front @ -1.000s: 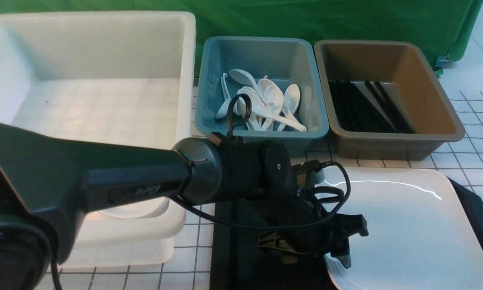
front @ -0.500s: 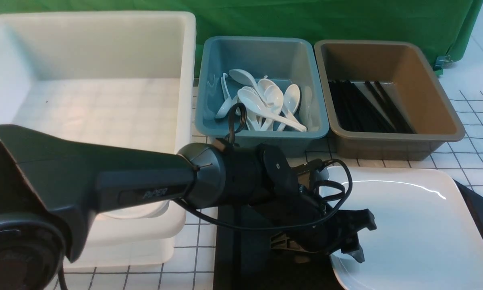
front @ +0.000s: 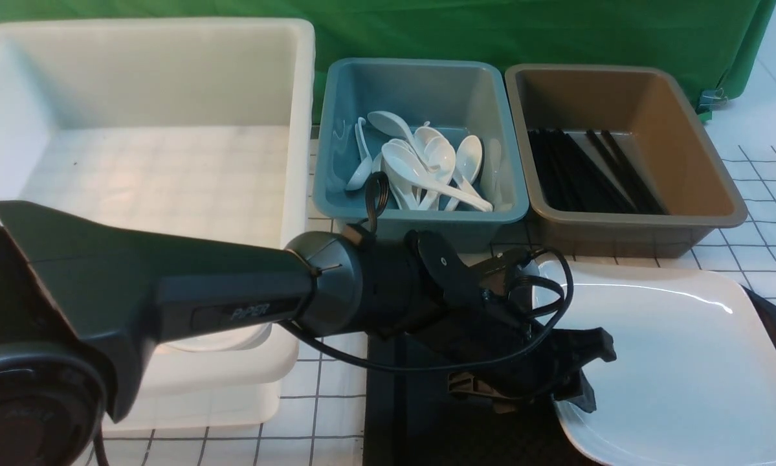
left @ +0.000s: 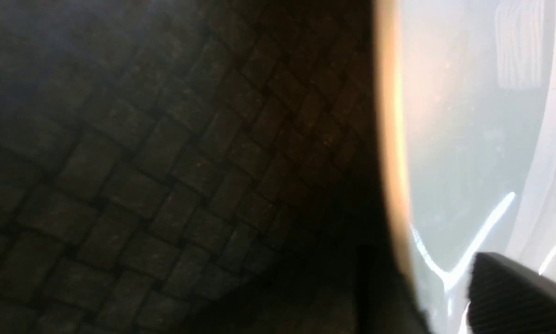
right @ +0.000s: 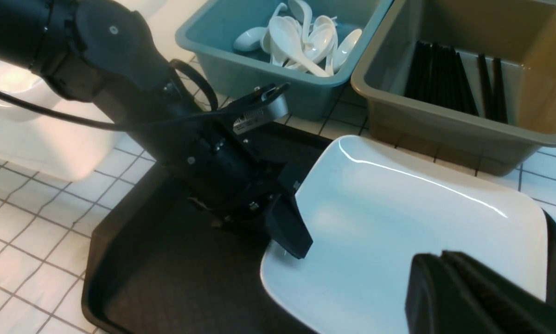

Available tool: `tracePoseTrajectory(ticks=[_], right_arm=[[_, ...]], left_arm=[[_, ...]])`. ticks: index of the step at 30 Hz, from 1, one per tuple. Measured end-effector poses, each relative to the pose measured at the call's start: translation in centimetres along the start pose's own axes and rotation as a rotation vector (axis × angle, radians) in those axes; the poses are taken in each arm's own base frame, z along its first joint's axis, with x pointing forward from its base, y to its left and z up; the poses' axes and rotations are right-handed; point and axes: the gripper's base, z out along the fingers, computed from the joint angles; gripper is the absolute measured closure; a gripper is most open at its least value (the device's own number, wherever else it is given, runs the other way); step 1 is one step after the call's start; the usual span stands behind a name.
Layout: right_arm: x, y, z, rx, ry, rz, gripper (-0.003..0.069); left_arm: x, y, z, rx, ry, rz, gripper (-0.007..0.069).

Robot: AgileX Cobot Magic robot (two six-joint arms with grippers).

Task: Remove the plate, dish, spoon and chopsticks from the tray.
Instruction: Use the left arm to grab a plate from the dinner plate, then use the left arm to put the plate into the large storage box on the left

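Front view: the left arm reaches across to the black tray (front: 413, 421) on the tiled bench (front: 763, 246). The left tool (front: 575, 388) sits at the near left edge of the big white plate (front: 672, 362). The plate lies on the right side of the tray. Behind them stand a white tub (front: 167, 162), a blue tub (front: 420, 90) holding white spoons (front: 426, 165), and a brown tub (front: 620, 103) holding black chopsticks (front: 582, 171).

Left wrist view: the bumpy tray fills most of the picture, and the plate's rim is next to it. One finger (left: 514, 297) is over the plate.

Right wrist view: one finger of the left tool lies on top of the plate's rim. The other finger is hidden, so I cannot tell if it pinches the plate. The right tool (right: 463, 297) shows in front of the plate, pressed together with nothing in it.
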Motion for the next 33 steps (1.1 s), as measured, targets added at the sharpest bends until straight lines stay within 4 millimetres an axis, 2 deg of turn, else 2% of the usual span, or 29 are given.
tracePoseTrajectory(ticks=[2, 3, 6, 10, 15, 20, 26, 27, 30, 33], right_arm=[[0.0, 0.0, 0.0, 0.000, 0.000, 0.000, 0.0639], [0.0, 0.0, 0.0, 0.000, 0.000, 0.000, 0.0639], [0.0, 0.0, 0.0, 0.000, 0.000, 0.000, 0.0639], [0.0, 0.0, 0.0, 0.000, 0.001, 0.000, 0.0639], [0.0, 0.0, 0.0, 0.000, 0.001, 0.000, 0.0639], [0.0, 0.0, 0.0, 0.000, 0.001, 0.000, 0.0639], [0.0, 0.0, 0.0, 0.000, 0.001, 0.001, 0.0639], [0.0, 0.0, 0.0, 0.000, 0.001, 0.001, 0.0639], [0.0, 0.0, 0.0, 0.000, 0.001, 0.001, 0.0639], [0.0, 0.0, 0.0, 0.000, 0.001, 0.000, 0.0639]], left_arm=[[-0.1, 0.0, 0.0, -0.001, -0.007, 0.000, 0.0444], [-0.2, 0.0, 0.0, -0.002, -0.023, -0.001, 0.0533], [-0.4, 0.0, 0.0, 0.001, -0.046, -0.015, 0.0603], [-0.5, -0.1, -0.1, 0.000, -0.051, -0.007, 0.0610], [-0.6, -1.6, -2.3, 0.021, -0.087, 0.065, 0.0610], [-0.5, -4.9, -7.7, 0.078, -0.172, 0.207, 0.0602], [-0.1, -7.5, -12.7, 0.150, -0.268, 0.280, 0.0602], [-0.1, -7.5, -12.8, 0.152, -0.273, 0.279, 0.0602], [-0.1, -8.2, -15.3, 0.168, -0.332, 0.302, 0.0602], [-1.0, -7.8, -18.1, 0.179, -0.399, 0.291, 0.0602]])
